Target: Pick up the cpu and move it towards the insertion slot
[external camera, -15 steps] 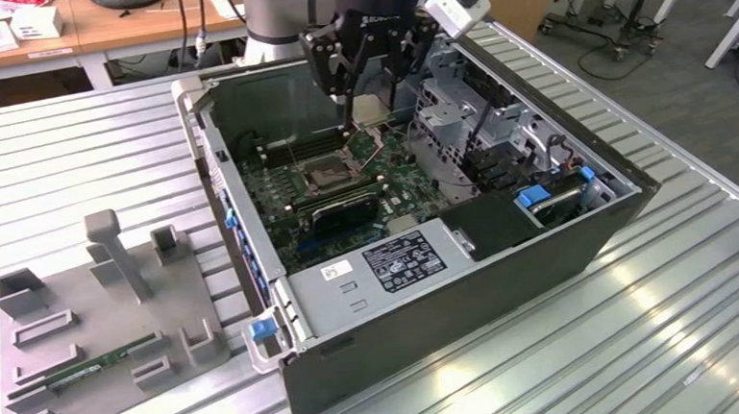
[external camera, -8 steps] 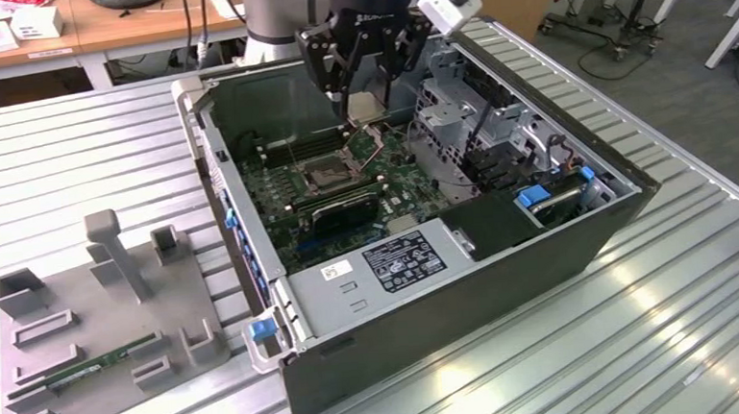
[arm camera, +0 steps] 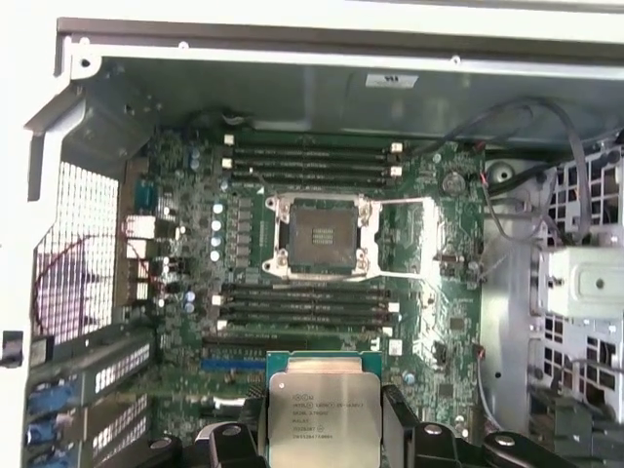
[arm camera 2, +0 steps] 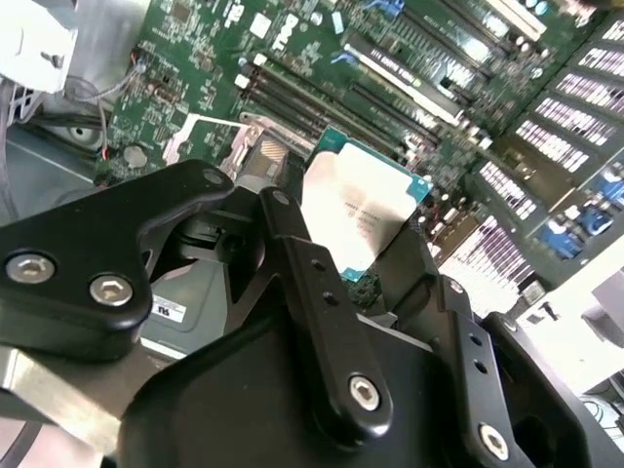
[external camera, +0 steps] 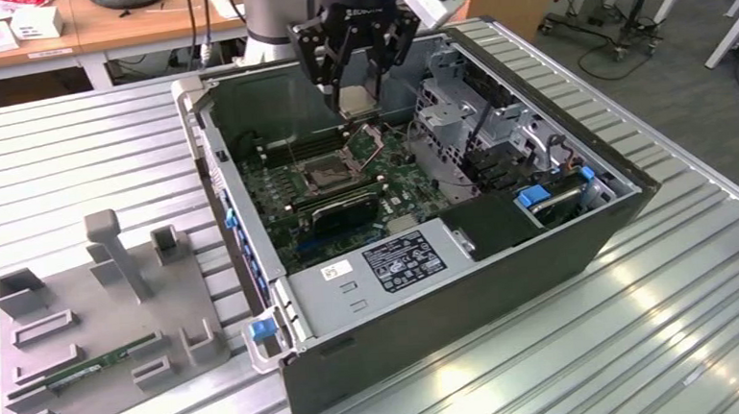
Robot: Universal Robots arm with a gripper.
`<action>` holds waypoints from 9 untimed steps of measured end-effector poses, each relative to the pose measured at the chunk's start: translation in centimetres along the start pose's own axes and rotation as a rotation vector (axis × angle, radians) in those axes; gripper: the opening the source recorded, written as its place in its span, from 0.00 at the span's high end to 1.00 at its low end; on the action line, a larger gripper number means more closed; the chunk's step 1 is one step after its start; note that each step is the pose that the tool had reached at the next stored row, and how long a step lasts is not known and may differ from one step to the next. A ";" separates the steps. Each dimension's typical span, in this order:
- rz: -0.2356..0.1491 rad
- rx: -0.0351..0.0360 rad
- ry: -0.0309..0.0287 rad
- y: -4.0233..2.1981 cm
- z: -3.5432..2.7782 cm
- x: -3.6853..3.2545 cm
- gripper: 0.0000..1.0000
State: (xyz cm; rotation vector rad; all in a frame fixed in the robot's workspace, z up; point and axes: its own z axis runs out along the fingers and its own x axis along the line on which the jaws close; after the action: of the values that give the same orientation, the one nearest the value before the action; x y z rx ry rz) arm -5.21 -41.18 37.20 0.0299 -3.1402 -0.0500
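My gripper (external camera: 358, 94) hangs over the far part of the open computer case (external camera: 601, 222), shut on the cpu (external camera: 358, 98). The cpu is a flat square chip with a silvery top. It shows between the black fingers (arm camera: 408, 429) in both wrist views, held by two opposite edges (arm camera: 314, 409) (arm camera 2: 359, 200). The insertion slot (arm camera: 322, 234) is a square socket with a dark centre and a silver frame on the green motherboard (external camera: 343, 199). In the exterior view the insertion slot (external camera: 328, 177) lies below the held chip and nearer the camera, apart from it.
Long black memory slots (arm camera: 310, 161) flank the socket on both sides. A drive cage (external camera: 474, 128) and a power supply (external camera: 392, 263) stand inside the case. On the exterior view's left, a grey fixture plate (external camera: 107, 319) carries a green memory stick (external camera: 97, 363).
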 end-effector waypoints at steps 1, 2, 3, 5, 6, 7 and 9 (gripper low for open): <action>0.000 -0.0001 0.0000 0.27 0.05 0.00 0.45; 0.000 -0.0001 0.0000 0.53 0.10 -0.01 0.45; 0.000 0.0001 0.0000 0.80 0.14 -0.01 0.45; 0.000 0.0000 0.0000 1.35 0.24 -0.02 0.45; 0.000 -0.0001 -0.0001 1.60 0.30 -0.03 0.45; 0.000 -0.0001 -0.0001 1.84 0.36 -0.03 0.45; 0.000 0.0001 0.0000 2.32 0.47 -0.04 0.45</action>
State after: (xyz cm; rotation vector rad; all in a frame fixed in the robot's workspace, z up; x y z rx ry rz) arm -5.22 -38.85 36.80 0.0297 -3.1401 -0.0499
